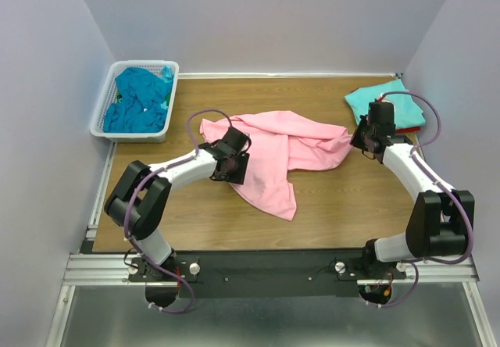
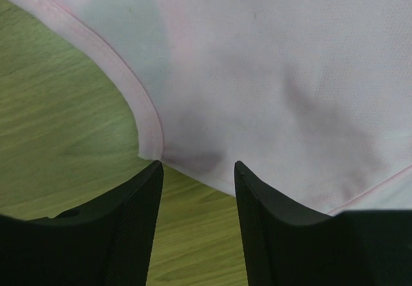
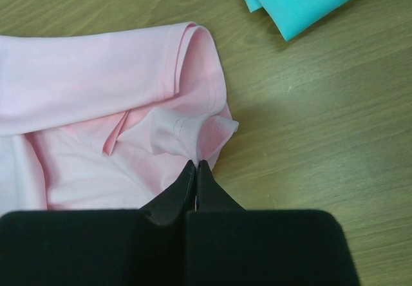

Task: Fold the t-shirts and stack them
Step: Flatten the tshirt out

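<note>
Pink t-shirt (image 1: 273,140) lying crumpled mid-tabletop (image 1: 336,202). Right pincer (image 3: 196,165) pinching its corner fold, jaws fully closed, likely anchoring cloth for spreading. Left pincer (image 2: 198,167) hovering at hem, jaws standing apart, gripping nothing. Aqua t-shirt (image 1: 375,95) sitting folded at far right, starting stack.

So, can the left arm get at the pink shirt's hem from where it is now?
Probably yes. The left gripper is open, low over the table, and the pink shirt's hem lies just ahead of it with nothing in between.
</note>
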### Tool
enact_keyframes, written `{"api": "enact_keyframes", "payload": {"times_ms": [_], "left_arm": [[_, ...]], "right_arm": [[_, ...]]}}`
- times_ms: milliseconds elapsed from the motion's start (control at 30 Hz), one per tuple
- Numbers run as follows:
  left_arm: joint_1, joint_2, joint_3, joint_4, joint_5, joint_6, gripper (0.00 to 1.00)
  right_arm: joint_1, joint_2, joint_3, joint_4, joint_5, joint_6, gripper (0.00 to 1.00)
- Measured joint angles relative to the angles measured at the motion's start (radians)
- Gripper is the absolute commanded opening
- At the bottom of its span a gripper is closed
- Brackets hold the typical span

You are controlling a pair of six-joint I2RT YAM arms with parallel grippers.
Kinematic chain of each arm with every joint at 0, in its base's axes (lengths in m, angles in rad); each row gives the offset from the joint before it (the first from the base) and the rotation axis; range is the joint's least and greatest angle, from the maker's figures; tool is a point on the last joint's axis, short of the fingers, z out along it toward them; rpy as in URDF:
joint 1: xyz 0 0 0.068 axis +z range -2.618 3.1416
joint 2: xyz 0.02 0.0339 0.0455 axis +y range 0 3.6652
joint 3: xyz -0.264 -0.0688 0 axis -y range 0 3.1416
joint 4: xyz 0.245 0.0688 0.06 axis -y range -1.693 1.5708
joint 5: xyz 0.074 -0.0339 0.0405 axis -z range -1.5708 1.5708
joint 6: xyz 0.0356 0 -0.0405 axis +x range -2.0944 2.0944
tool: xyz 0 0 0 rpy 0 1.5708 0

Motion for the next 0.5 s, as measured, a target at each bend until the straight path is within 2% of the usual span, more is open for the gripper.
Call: {"api": "enact_keyframes", "payload": {"times_ms": [33, 100, 200, 500], "left_arm": [[0.0, 0.009, 0.0, 0.005, 0.009, -0.002, 0.51], [0.0, 0.029, 0.002, 0.02, 0.025, -0.005, 0.5], [0.0, 0.059, 0.003, 0.032, 0.033, -0.004, 0.42], [0.066, 0.121, 0.064, 0.066, 0.008, 0.016, 0.38]], "right_arm": [[0.0, 0.0, -0.002, 0.0, -0.001, 0.0, 0.03], [0.0, 0.0, -0.005, 0.0, -0.001, 0.0, 0.03], [0.0, 0.0, -0.013, 0.0, -0.001, 0.0, 0.03], [0.0, -0.005, -0.023, 0.0, 0.0, 0.0, 0.03]]}}
